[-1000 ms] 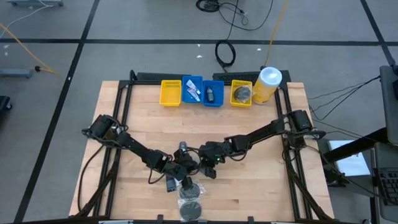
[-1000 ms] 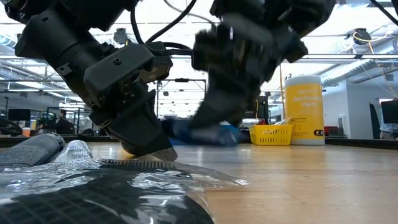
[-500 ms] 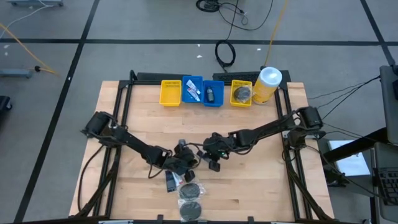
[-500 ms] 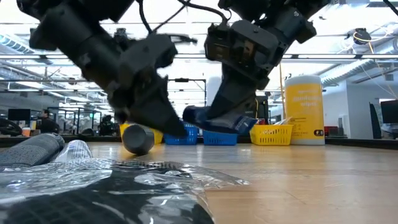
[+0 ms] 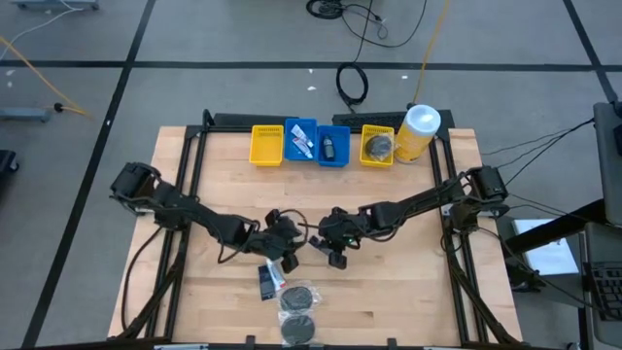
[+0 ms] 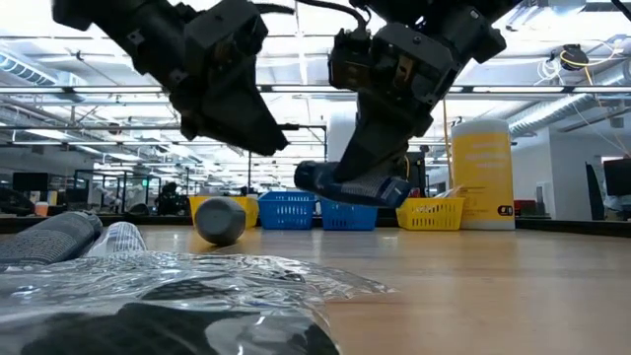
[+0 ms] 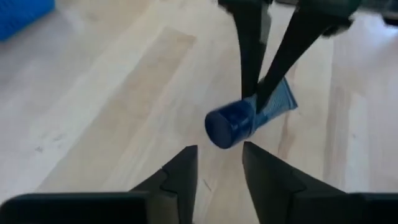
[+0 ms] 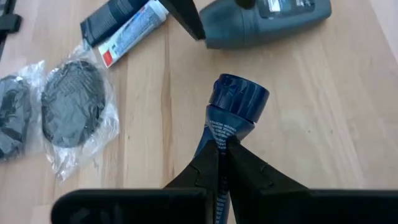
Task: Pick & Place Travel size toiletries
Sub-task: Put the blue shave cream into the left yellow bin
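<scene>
Currently the right gripper (image 8: 224,149) is clamped on the middle of a blue tube (image 8: 231,112), lifted above the surface. Soft and light, likely squashy; the stiff crimp suits gripping. Left gripper (image 7: 217,163), fingers apart, is empty beside the tube. The right wrist view shows bagged mesh puffs (image 8: 76,102) near the tube.

Left claw (image 5: 288,247) parted; right claw (image 5: 328,255) clamped.

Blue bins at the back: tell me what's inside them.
One blue bin holds a white tube; the other holds a small dark bottle. Anything beneath them is hidden.
</scene>
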Tool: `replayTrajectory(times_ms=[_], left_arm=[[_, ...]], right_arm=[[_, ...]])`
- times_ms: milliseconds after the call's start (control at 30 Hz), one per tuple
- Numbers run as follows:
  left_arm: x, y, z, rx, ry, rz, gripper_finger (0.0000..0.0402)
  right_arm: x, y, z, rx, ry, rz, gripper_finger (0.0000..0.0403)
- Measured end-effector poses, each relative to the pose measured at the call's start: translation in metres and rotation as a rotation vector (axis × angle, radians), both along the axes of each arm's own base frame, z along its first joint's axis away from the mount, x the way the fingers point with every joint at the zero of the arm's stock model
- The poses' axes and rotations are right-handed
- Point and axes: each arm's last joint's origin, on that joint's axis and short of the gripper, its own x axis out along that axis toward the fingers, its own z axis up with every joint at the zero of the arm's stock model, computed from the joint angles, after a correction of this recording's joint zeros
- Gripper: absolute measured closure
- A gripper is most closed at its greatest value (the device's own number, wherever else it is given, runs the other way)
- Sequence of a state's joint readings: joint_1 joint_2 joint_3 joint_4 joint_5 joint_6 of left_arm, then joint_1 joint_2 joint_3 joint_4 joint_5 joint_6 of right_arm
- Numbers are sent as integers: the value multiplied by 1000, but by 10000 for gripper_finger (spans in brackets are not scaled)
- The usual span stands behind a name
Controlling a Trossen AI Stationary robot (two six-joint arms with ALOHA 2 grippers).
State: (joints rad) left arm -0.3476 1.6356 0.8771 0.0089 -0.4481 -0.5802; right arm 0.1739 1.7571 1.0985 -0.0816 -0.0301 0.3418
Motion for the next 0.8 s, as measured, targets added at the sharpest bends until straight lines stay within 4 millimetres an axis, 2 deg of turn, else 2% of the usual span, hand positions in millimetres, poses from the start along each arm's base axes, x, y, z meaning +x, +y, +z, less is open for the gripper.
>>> replayTrajectory(times_ms=[200, 333, 533, 633, 800], left_arm=[[7, 11, 2, -75, 1, -83, 247], [14, 14, 8, -116, -64, -183, 241], [20, 19, 16, -152, -141, -294, 241], [21, 23, 14, -191, -122, -337, 254], [20, 26, 12, -205, -88, -348, 298]], right_arm=[[-4, 6, 17, -11, -65, 36, 393], [-7, 10, 25, -11, -95, 60, 393], [-9, 17, 27, -13, -106, 92, 393], [-9, 20, 27, -15, -106, 97, 393], [-9, 19, 27, -19, -103, 92, 393]])
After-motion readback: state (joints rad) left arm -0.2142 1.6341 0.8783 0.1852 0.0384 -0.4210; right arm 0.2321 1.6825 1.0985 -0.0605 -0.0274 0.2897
